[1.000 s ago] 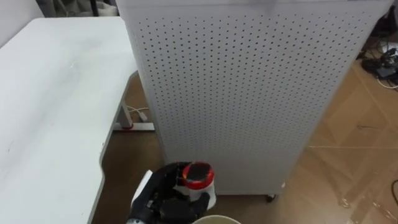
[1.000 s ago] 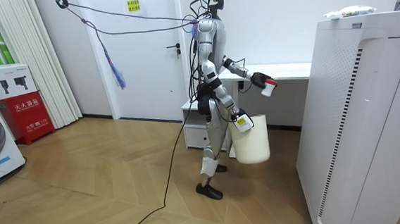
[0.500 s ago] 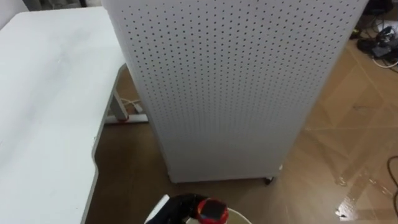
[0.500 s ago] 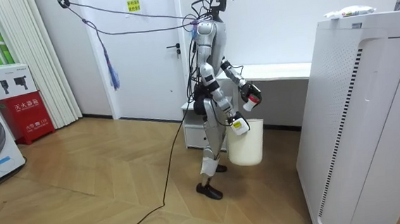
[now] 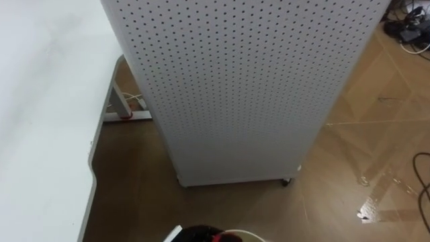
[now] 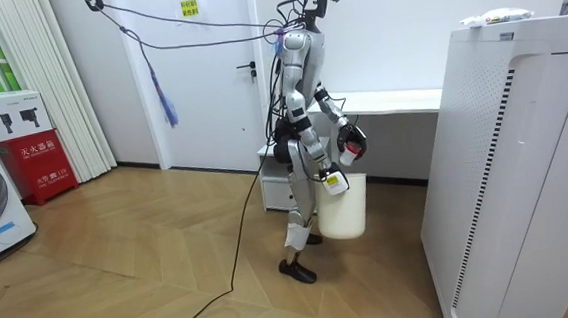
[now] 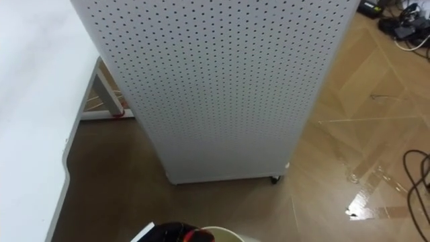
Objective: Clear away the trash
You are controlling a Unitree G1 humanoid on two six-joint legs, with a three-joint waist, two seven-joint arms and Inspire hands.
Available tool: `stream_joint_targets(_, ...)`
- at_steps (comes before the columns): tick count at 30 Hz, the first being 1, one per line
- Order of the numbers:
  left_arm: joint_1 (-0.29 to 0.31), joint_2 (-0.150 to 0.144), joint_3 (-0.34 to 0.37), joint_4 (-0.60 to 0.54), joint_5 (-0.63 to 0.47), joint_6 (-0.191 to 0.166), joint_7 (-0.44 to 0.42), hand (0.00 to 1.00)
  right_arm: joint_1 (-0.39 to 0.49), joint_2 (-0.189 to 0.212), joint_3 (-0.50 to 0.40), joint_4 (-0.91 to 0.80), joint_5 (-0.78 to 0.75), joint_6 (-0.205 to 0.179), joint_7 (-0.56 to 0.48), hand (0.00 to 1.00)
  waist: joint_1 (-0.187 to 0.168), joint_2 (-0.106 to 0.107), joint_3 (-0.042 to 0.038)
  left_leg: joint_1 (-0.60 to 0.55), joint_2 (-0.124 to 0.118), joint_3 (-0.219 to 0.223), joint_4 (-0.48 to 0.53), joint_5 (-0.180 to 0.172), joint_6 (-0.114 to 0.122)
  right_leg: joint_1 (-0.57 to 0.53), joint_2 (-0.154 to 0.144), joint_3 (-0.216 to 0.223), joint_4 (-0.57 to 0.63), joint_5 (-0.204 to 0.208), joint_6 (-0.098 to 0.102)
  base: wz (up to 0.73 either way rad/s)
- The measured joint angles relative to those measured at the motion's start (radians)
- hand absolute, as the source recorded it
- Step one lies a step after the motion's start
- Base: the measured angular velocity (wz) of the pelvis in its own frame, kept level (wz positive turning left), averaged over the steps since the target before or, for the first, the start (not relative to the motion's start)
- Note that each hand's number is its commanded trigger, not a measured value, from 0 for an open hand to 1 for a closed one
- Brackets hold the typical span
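Observation:
At the bottom edge of the left eye view my dark left hand (image 5: 193, 234) is shut on a white cup with a red lid (image 5: 218, 236). It is right beside the rim of a white bucket (image 5: 247, 234). In the room view I stand between the white desk and a tall white unit. There the left hand (image 6: 349, 140) holds the red-lidded cup (image 6: 352, 148) just above the bucket (image 6: 342, 206). The bucket hangs from my right hand (image 6: 329, 177) at hip height.
A white perforated cabinet (image 5: 248, 87) on castors stands straight ahead. The white desk (image 5: 37, 114) runs along my left, with its leg (image 5: 119, 105) on the wooden floor. Cables (image 5: 411, 20) lie at the far right. A tall white appliance (image 6: 520, 163) fills the room view's right.
My left hand has come down from chest height with the red-lidded cup to just over the bucket. The bucket has swung closer to my legs. The eye views have shifted.

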Motion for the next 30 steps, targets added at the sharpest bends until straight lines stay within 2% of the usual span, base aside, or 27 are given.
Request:
stream_joint_targets(4, -0.005, -0.005, 0.0, 0.035, 0.001, 0.0, 0.0, 0.0, -0.001, 0.002, 0.0, 0.021, 0.0, 0.0, 0.0, 1.0, 0.0, 0.0, 0.0, -0.002, 0.0, 0.001, 0.0, 0.0, 0.0, -0.002, 0.0, 0.0, 0.0, 0.0, -0.001, 0.0)
stream_joint_targets(13, -0.039, -0.01, -0.001, 0.034, 0.008, 0.0, -0.005, 0.0, -0.015, 0.0, 0.007, 0.047, 0.002, 0.001, -0.015, 1.0, 0.001, -0.001, -0.0006, 0.0, 0.003, 0.005, 0.0, 0.002, -0.001, -0.003, 0.002, 0.0, -0.001, 0.002, -0.003, -0.01)
stream_joint_targets(23, -0.039, -0.013, -0.001, 0.027, 0.008, 0.0, -0.004, 0.0, -0.013, 0.001, 0.007, 0.047, 0.003, 0.001, -0.016, 1.0, 0.0, -0.006, -0.0018, 0.026, 0.003, 0.006, -0.003, 0.002, -0.001, 0.027, 0.004, -0.003, -0.014, 0.004, -0.006, 0.0)
stream_joint_targets(26, -0.028, -0.01, 0.003, -0.019, 0.012, 0.0, 0.011, 0.0, -0.006, 0.002, 0.007, 0.047, 0.005, 0.0, -0.017, 1.0, 0.001, -0.012, -0.0029, 0.034, 0.004, 0.005, -0.002, 0.002, -0.001, 0.04, 0.003, -0.006, -0.018, 0.005, -0.007, 0.01)
stream_joint_targets(30, -0.027, 0.001, 0.005, -0.125, 0.081, -0.007, 0.06, 0.0, 0.017, 0.001, 0.004, 0.047, 0.005, -0.014, -0.017, 1.0, -0.001, -0.012, -0.0034, 0.076, 0.005, 0.005, -0.015, 0.002, -0.001, 0.085, 0.008, -0.008, -0.037, 0.008, -0.005, 0.0)
